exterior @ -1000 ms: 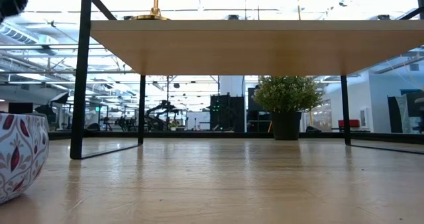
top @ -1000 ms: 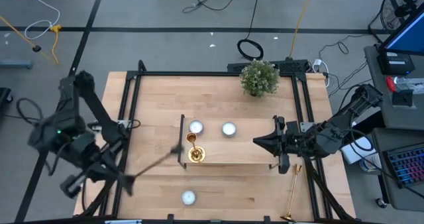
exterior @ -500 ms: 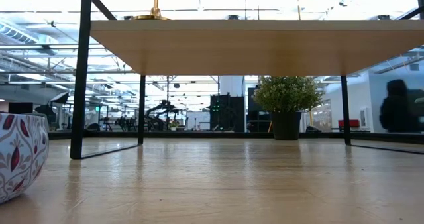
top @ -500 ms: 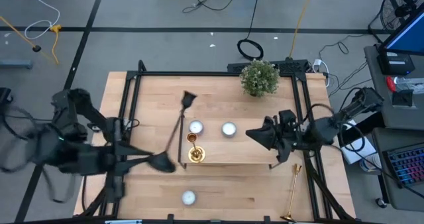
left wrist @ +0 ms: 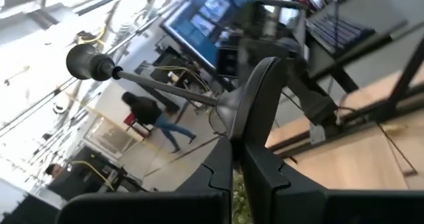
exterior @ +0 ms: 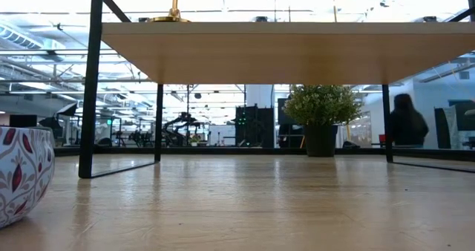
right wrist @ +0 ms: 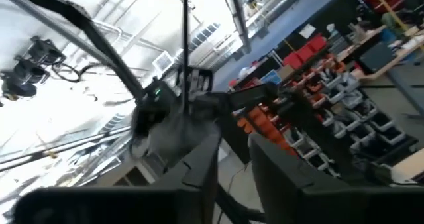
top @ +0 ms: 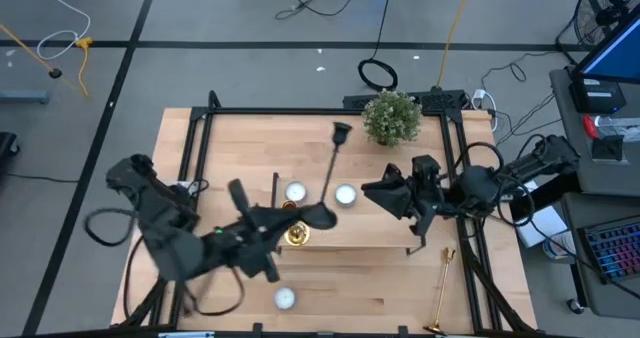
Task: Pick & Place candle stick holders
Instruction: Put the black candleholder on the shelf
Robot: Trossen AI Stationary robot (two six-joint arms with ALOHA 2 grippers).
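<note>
- Your left gripper [top: 312, 216] pinches the black candlestick [top: 331, 170] by its round base, above the wooden stand [top: 352, 234], stem slanting toward the plant [top: 391, 117].
- Bring it to the right gripper for a handover.
- Your right gripper [top: 372, 192] hovers nearby, fingers slightly apart.
- A second gold candlestick [top: 441, 290] lies on the table [top: 225, 153].
- A person [exterior: 407, 119] walks behind.

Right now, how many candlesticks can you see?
3. A black candlestick is held by its base in the left gripper above the stand. One gold candlestick stands on the stand's left end. Another gold candlestick lies by the table's right front corner.
</note>
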